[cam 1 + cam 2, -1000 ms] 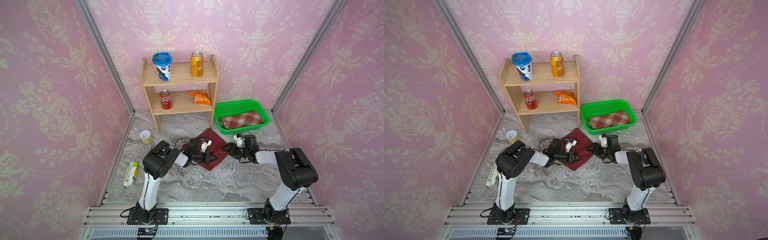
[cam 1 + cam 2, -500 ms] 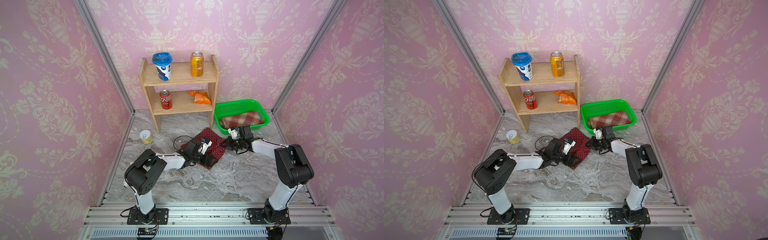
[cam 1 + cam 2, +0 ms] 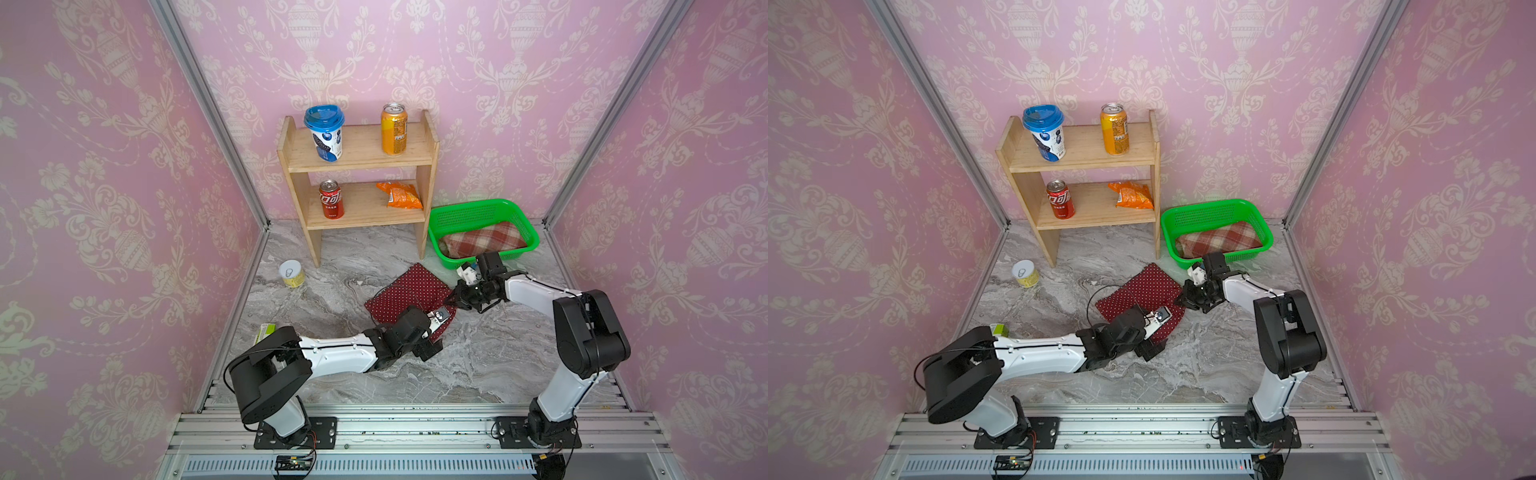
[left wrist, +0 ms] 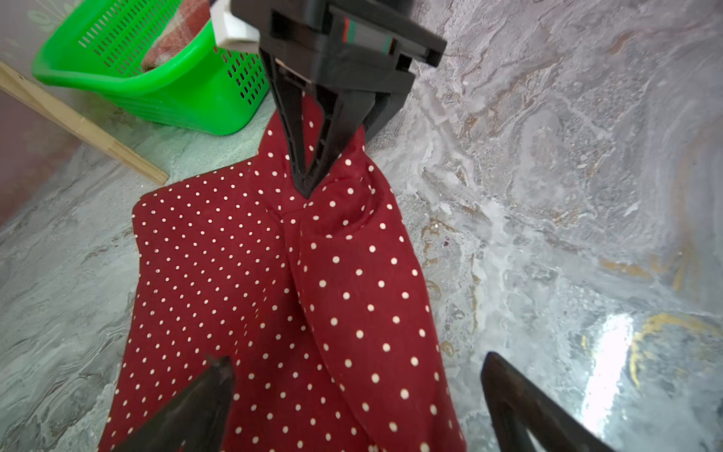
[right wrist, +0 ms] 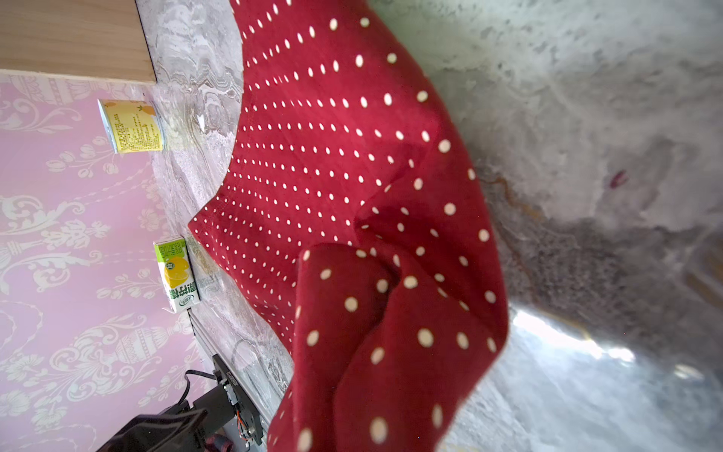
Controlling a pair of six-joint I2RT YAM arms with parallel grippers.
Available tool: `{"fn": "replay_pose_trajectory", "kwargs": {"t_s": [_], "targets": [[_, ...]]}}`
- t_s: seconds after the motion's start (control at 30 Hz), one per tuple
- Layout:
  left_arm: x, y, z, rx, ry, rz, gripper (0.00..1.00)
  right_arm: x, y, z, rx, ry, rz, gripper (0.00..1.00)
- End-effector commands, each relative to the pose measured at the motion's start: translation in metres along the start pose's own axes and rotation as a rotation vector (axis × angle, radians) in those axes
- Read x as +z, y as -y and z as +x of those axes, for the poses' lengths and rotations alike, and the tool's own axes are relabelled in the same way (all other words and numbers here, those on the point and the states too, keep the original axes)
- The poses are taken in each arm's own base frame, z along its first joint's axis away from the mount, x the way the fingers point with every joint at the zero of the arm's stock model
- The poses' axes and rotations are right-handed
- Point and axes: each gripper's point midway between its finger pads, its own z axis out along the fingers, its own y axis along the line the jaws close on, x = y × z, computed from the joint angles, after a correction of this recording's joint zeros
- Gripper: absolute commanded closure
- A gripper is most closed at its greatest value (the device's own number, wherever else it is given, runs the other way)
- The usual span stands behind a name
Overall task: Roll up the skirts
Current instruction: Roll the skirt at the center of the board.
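Observation:
A dark red polka-dot skirt (image 3: 409,297) (image 3: 1142,291) lies flat on the marble table, its right edge lifted into a fold (image 4: 352,254). My right gripper (image 3: 451,299) (image 3: 1179,300) (image 4: 309,184) is shut on that raised right corner; in the right wrist view the held cloth (image 5: 391,352) hides its fingers. My left gripper (image 3: 436,336) (image 4: 356,375) is open at the skirt's near corner, one finger (image 4: 211,391) over the cloth, the other (image 4: 508,395) over bare table. A plaid skirt (image 3: 484,241) (image 3: 1221,239) lies in the basket.
The green basket (image 3: 478,208) stands at the back right, close behind the right gripper. A wooden shelf (image 3: 357,166) with cans, a cup and a snack bag is at the back. A yellow can (image 3: 292,274) and a juice carton (image 3: 264,332) sit at the left.
My left gripper opened, let the cloth go, and its arm stretched out low toward the skirt's near corner. My right gripper shut on the skirt's right corner and raised it.

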Motion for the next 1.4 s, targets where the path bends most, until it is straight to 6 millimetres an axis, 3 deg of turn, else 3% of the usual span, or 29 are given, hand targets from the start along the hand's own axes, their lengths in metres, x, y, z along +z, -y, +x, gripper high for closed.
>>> {"fn": "replay_pose_trajectory", "kwargs": {"t_s": [0.0,0.23,0.4,0.47,0.5,0.53,0.57,0.6,0.7,0.73,0.8,0.83,0.9,1.03,1.17,1.37], "targets": [[0.017,0.006,-0.006,0.084,-0.003,-0.048,0.01,-0.012,-0.013,0.002,-0.04,-0.012,-0.012,1.0],[0.053,0.017,0.009,0.045,-0.035,-0.064,0.01,-0.01,-0.009,0.006,-0.035,-0.041,-0.018,1.0],[0.071,0.008,0.018,0.05,-0.084,-0.148,0.01,-0.015,-0.007,0.006,-0.025,-0.045,-0.029,1.0],[0.074,-0.002,0.023,0.068,-0.124,-0.21,0.06,-0.017,-0.005,0.006,-0.018,-0.043,-0.032,1.0],[0.076,-0.008,0.025,0.073,-0.145,-0.235,0.14,-0.018,-0.003,0.006,-0.013,-0.042,-0.034,1.0],[0.077,-0.013,0.026,0.069,-0.158,-0.249,0.31,-0.019,-0.002,0.007,-0.01,-0.042,-0.035,1.0],[0.077,-0.018,0.027,0.061,-0.167,-0.266,0.55,-0.019,-0.001,0.007,-0.005,-0.044,-0.037,1.0],[0.076,-0.022,0.028,0.059,-0.171,-0.274,0.71,-0.02,0.001,0.007,0.0,-0.042,-0.039,1.0],[0.073,-0.023,0.026,0.038,-0.163,-0.239,0.9,-0.022,0.003,0.006,0.008,-0.039,-0.045,0.98],[0.07,-0.022,0.025,0.02,-0.156,-0.224,1.0,-0.024,0.004,0.005,0.011,-0.036,-0.046,0.82],[0.063,-0.018,0.019,-0.038,-0.114,-0.159,1.0,-0.029,0.003,0.001,0.013,-0.019,-0.057,0.41],[0.059,-0.015,0.014,-0.075,-0.088,-0.117,1.0,-0.033,0.001,-0.001,0.013,-0.005,-0.06,0.28],[0.051,-0.01,0.007,-0.179,-0.044,-0.01,1.0,-0.041,0.0,-0.005,0.014,0.026,-0.06,0.13],[0.04,-0.004,-0.008,-0.373,0.015,0.19,1.0,-0.054,0.002,-0.004,0.007,0.069,-0.051,0.0],[0.032,0.003,-0.022,-0.53,0.047,0.383,1.0,-0.058,0.008,0.008,0.009,0.109,-0.064,0.0],[0.037,0.015,-0.024,-0.709,0.069,0.601,0.98,-0.042,0.01,0.016,0.018,0.145,-0.173,0.0]]}}
